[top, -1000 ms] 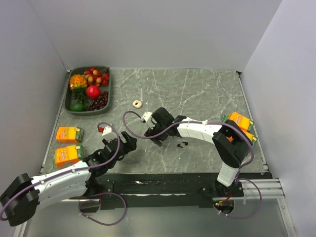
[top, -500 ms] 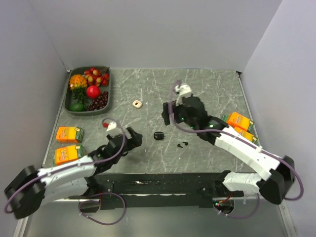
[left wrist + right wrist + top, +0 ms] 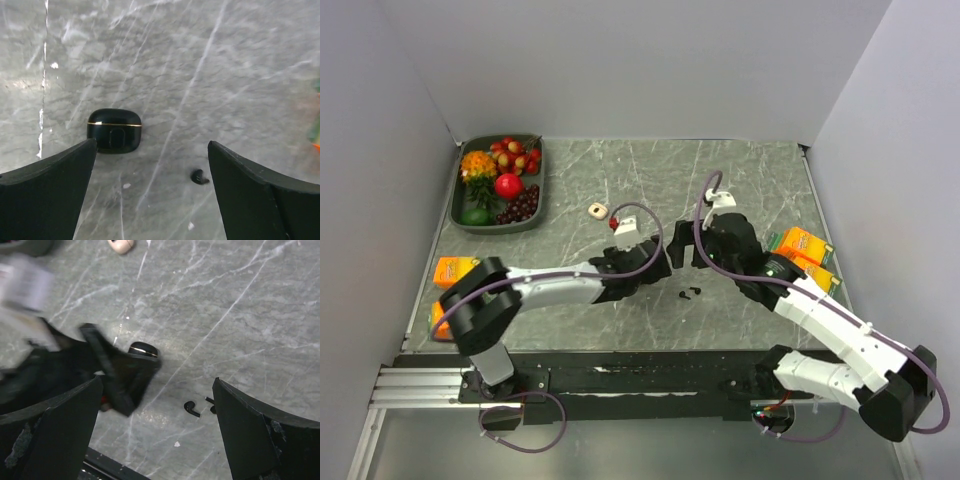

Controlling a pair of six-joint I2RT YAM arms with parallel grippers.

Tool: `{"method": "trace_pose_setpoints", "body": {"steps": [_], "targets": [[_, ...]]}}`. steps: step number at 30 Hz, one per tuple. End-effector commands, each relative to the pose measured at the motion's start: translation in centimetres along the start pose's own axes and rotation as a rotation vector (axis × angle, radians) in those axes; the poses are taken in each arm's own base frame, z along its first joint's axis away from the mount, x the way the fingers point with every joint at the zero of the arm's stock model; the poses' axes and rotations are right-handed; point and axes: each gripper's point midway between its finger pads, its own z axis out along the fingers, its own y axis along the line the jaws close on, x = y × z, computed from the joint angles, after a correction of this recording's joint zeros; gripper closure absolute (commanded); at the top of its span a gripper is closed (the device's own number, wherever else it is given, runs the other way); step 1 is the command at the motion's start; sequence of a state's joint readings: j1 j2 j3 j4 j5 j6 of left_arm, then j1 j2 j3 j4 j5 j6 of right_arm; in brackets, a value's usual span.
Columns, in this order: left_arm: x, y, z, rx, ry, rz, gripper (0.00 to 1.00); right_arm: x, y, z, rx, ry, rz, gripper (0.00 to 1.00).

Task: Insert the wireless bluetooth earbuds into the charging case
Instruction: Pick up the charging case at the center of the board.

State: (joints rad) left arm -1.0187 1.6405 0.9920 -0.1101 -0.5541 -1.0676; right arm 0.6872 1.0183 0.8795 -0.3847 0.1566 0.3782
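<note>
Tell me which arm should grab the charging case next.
Left. The left fingers stand open with the charging case just ahead of their gap. The right fingers, also open, sit farther from it, nearer the earbuds, and the left arm partly blocks their approach.

Fruit tray point(image 3: 454, 208) sits back left, beige ring point(image 3: 598, 210) nearby (orange cartons point(image 3: 806, 245) either side).

Grey marbled worktop point(image 3: 720, 180) with small things scattered on it.
A fruit tray point(image 3: 541, 185) sits in the far-left corner, with a beige ring point(image 3: 598, 210) near it toward the middle. Orange cartons point(image 3: 802, 243) lie by the left and right edges. Near the middle lies the charging case point(image 3: 114, 130), and the two earbuds point(image 3: 691, 293) lie close together on its right, apart from it.
</note>
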Motion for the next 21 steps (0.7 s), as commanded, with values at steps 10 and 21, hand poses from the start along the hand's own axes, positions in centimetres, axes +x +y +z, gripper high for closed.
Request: {"method": "trace_pose_setpoints", "body": {"steps": [10,21], "targets": [[2.9,2.8,2.6,-0.169,0.069,0.001,0.00,-1.9,0.5,-2.9,-0.053,-0.108,0.061,0.01],[3.6,3.5,4.6,-0.206,0.112,0.042,0.08,-2.0,0.6,-3.1,-0.058,-0.119,0.063,0.01]]}}
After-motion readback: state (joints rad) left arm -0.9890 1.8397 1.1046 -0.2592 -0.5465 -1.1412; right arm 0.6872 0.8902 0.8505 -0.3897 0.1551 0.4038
